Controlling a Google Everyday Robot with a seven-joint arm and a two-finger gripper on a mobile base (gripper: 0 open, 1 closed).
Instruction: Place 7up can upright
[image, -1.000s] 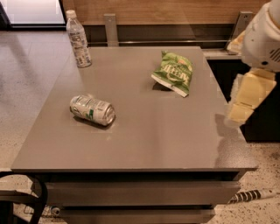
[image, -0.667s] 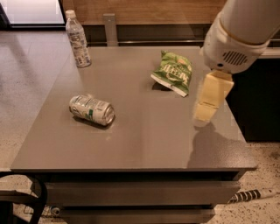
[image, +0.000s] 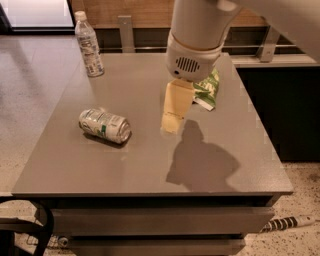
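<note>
The 7up can (image: 105, 126) lies on its side on the left part of the grey table (image: 150, 165), its silver top facing right and toward the front. My gripper (image: 171, 124) hangs from the white arm over the middle of the table. It is to the right of the can, apart from it, and holds nothing that I can see.
A clear plastic bottle (image: 89, 45) with a white cap stands upright at the table's far left corner. A green chip bag (image: 207, 90) lies at the far right, partly hidden behind my arm. A dark counter stands to the right of the table.
My arm has swung left from the table's right edge to over its middle, and now covers part of the chip bag. The can, bottle and bag have not moved.
</note>
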